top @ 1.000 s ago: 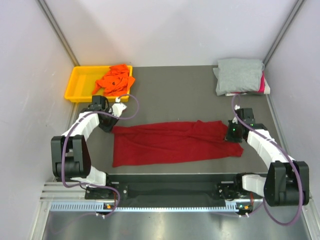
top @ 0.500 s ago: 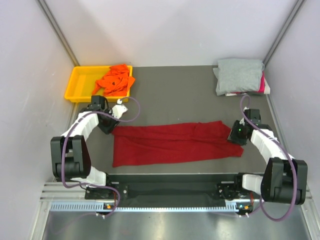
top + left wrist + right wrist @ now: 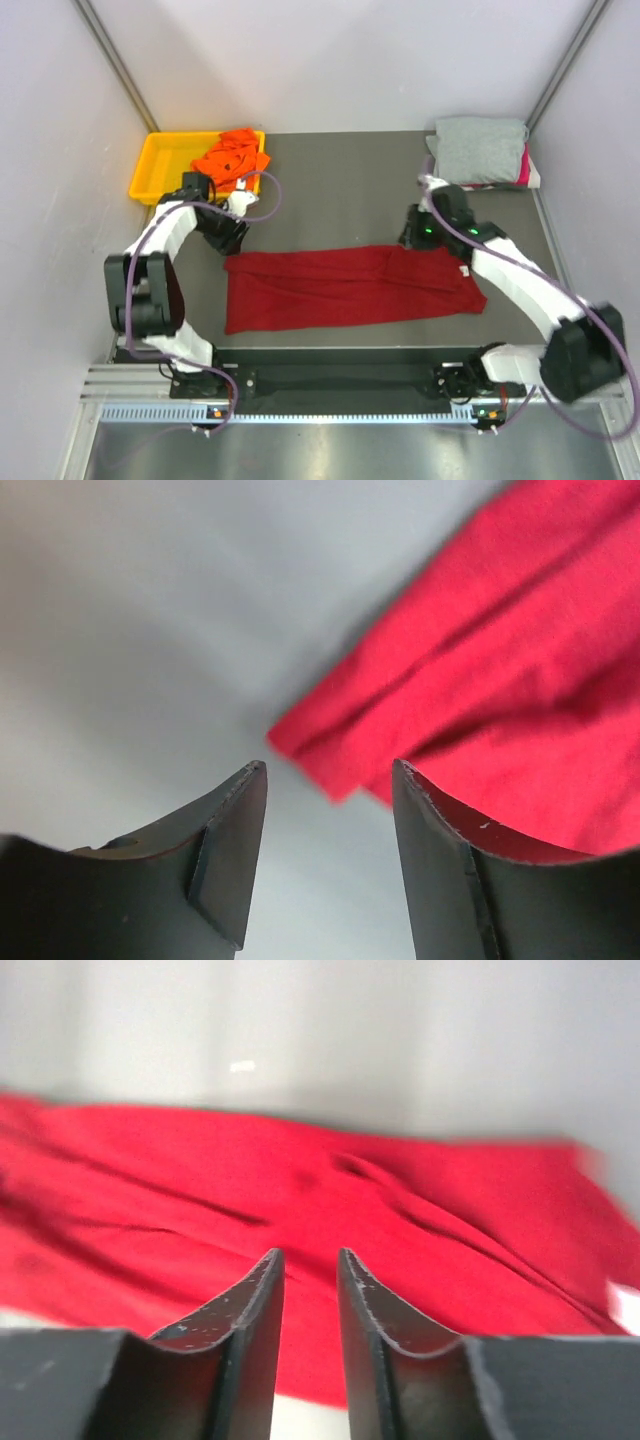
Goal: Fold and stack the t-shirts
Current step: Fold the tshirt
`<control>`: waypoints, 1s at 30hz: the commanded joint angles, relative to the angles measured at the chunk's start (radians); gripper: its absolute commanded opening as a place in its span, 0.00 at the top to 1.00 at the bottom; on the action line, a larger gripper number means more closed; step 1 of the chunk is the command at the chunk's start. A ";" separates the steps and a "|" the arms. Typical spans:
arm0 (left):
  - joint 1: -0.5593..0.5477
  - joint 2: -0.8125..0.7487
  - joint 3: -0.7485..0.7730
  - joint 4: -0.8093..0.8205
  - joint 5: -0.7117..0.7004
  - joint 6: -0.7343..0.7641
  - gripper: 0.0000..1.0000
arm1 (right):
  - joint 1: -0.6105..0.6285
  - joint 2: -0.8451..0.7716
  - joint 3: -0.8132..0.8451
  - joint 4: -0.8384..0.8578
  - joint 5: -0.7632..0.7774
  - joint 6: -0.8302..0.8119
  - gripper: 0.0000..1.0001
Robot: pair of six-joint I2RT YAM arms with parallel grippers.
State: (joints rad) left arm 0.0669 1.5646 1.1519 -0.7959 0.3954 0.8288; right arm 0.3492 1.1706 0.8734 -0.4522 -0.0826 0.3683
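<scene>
Four t-shirts: red t-shirt (image 3: 340,290), orange t-shirt (image 3: 232,158), grey t-shirt (image 3: 478,148), pink t-shirt (image 3: 523,166)

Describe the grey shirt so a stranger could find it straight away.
Go to the far right corner of the dark table. The light grey t-shirt lies folded there, on top of a pink t-shirt. It is the only grey garment in view.

Table (image 3: 340,190): dark grey top. Dark red shirt (image 3: 340,288) lies flat in a long strip, left to right, closer to the near edge than the far one. Yellow tray (image 3: 160,165) sits at the far left corner, with an orange shirt (image 3: 230,158) heaped in it. At the far right corner, a folded grey shirt (image 3: 478,148) lies on a pink shirt (image 3: 523,165), whose edge shows at the right.
</scene>
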 commanded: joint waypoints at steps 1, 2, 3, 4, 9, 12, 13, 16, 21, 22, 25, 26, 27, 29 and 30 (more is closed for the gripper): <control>-0.027 0.121 0.063 0.067 -0.023 -0.152 0.43 | 0.123 0.182 0.084 0.090 -0.057 -0.020 0.74; -0.029 0.135 0.069 0.070 -0.021 -0.180 0.43 | 0.166 0.214 0.111 0.108 -0.060 -0.019 0.76; -0.029 0.146 0.063 0.086 -0.023 -0.181 0.42 | 0.180 0.272 0.117 0.156 -0.084 -0.017 0.76; -0.027 0.147 0.052 0.099 -0.024 -0.183 0.42 | 0.195 0.303 0.125 0.171 -0.092 -0.005 0.76; -0.027 0.153 -0.003 0.112 -0.029 -0.157 0.41 | 0.235 0.483 0.194 0.153 -0.128 -0.020 0.63; -0.027 0.141 -0.024 0.098 -0.029 -0.135 0.51 | 0.257 0.527 0.208 0.135 -0.120 -0.049 0.62; -0.026 0.137 -0.029 0.075 -0.024 -0.128 0.53 | 0.257 0.537 0.208 0.132 -0.121 -0.052 0.61; -0.026 0.117 -0.038 0.009 -0.023 -0.097 0.54 | 0.263 0.560 0.193 0.122 -0.147 -0.058 0.63; -0.026 0.101 -0.087 0.003 -0.030 -0.068 0.61 | 0.272 0.515 0.156 0.122 -0.164 -0.054 0.76; -0.024 0.097 -0.087 -0.008 -0.027 -0.066 0.63 | 0.275 0.505 0.145 0.121 -0.164 -0.051 0.76; -0.026 0.057 -0.103 -0.002 -0.015 -0.063 0.64 | 0.278 0.459 0.119 0.136 -0.175 -0.039 0.77; -0.024 0.042 -0.121 0.004 -0.012 -0.062 0.67 | 0.281 0.452 0.098 0.153 -0.180 -0.032 0.78; -0.024 0.038 -0.129 0.017 -0.010 -0.057 0.68 | 0.280 0.454 0.089 0.155 -0.187 -0.029 0.78; -0.026 0.046 -0.142 0.026 -0.020 -0.062 0.77 | 0.281 0.474 0.076 0.147 -0.180 -0.028 0.80; -0.024 0.049 -0.143 0.018 -0.023 -0.065 0.79 | 0.283 0.475 0.072 0.148 -0.178 -0.026 0.81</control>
State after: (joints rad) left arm 0.0387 1.6394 1.0252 -0.7738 0.3515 0.7464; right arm 0.6117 1.6661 0.9615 -0.3340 -0.2485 0.3347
